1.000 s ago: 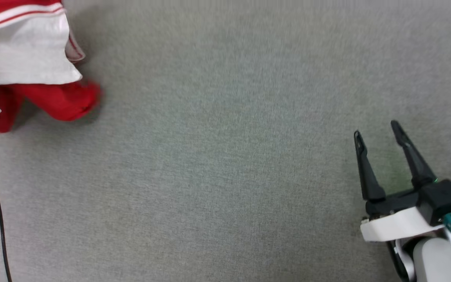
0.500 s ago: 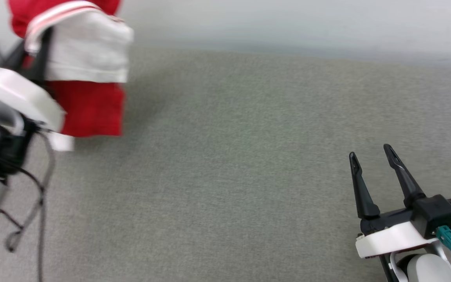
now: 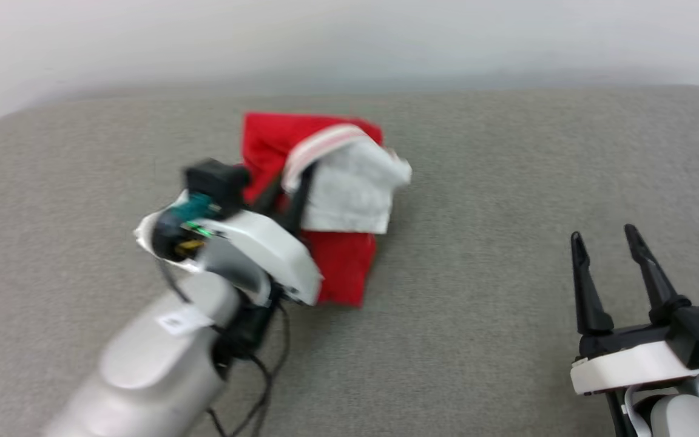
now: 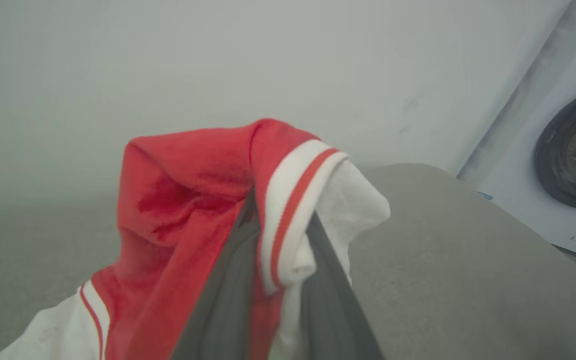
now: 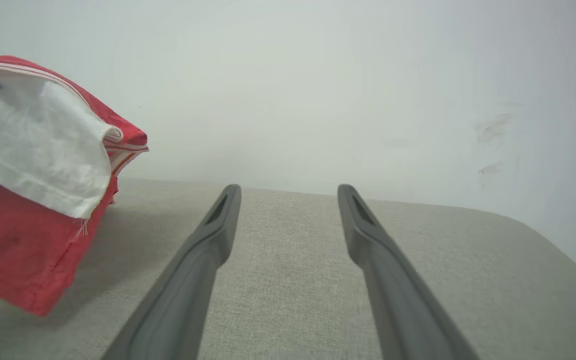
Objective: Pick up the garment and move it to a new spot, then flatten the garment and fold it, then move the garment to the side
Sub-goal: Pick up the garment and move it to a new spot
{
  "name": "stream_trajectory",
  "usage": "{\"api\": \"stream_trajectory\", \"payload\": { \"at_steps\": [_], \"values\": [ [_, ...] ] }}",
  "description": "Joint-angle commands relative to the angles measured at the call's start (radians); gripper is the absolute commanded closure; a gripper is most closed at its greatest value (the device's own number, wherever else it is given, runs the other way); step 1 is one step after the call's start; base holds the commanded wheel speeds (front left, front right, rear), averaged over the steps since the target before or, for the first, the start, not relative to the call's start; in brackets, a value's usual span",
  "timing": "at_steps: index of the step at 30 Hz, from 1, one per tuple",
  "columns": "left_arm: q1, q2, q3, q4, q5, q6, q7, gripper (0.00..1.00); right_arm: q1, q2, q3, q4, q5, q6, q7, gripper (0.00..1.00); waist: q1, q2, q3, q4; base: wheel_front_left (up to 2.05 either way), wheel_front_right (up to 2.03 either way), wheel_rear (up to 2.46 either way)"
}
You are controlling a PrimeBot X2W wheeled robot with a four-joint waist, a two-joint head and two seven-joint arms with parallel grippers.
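Note:
The garment [image 3: 337,188] is a red shirt with a white sleeve and red-and-white striped trim, bunched up and hanging over the grey surface left of centre. My left gripper [image 3: 293,193] is shut on it near the striped trim. In the left wrist view the two fingers [image 4: 228,300] pinch the trim of the garment [image 4: 188,175], which drapes over them. My right gripper [image 3: 604,238] stands open at the lower right, well apart from the cloth, with nothing between its fingers. The right wrist view has the right gripper [image 5: 289,192] open and the garment [image 5: 33,150] lifted at the far left.
A grey fabric surface [image 3: 477,303] stretches under both arms, ending at a pale wall [image 3: 386,42] behind. A black cable [image 3: 264,379] hangs below my left arm. A washing machine [image 4: 568,150] stands beyond the surface's edge in the left wrist view.
The head camera has tilted up, bringing the wall into view. My left arm has carried the garment from the far left toward the middle. The right gripper stays open.

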Motion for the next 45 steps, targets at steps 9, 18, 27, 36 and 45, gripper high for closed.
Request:
{"api": "stream_trajectory", "payload": {
  "at_steps": [9, 18, 27, 36, 45],
  "values": [
    [-0.024, -0.221, -0.135, 0.238, 0.047, -0.016, 0.003, 1.0, -0.045, 0.003, -0.035, -0.009, 0.02, -0.001, -0.002, 0.0, 0.0001, -0.0001, 0.063, -0.095, 0.0, 0.0, 0.0],
    [-0.07, -0.314, -0.193, 0.413, 0.069, -0.11, -0.055, 0.0, -0.041, 0.003, -0.023, 0.009, 0.017, -0.001, -0.002, 0.0, 0.0001, -0.0001, 0.053, -0.074, 0.0, 0.0, 0.0],
    [-0.084, -0.245, -0.125, 0.353, 0.118, -0.082, -0.129, 0.0, -0.005, 0.003, -0.031, 0.027, -0.002, -0.001, -0.002, 0.0, 0.0001, -0.0001, -0.025, 0.008, 0.0, 0.0, 0.0],
    [0.099, -0.028, 0.066, 0.119, 0.221, 0.006, -0.137, 0.0, 0.034, 0.003, -0.031, 0.033, -0.007, -0.001, -0.002, 0.0, 0.0001, -0.0001, -0.088, 0.079, 0.0, 0.0, 0.0],
    [0.428, 0.03, 0.295, -0.126, 0.38, -0.017, -0.137, 0.0, 0.053, 0.002, -0.034, 0.033, -0.005, -0.001, -0.002, 0.0, 0.0001, -0.0001, -0.101, 0.102, 0.0, 0.0, 0.0]
  ]
}}
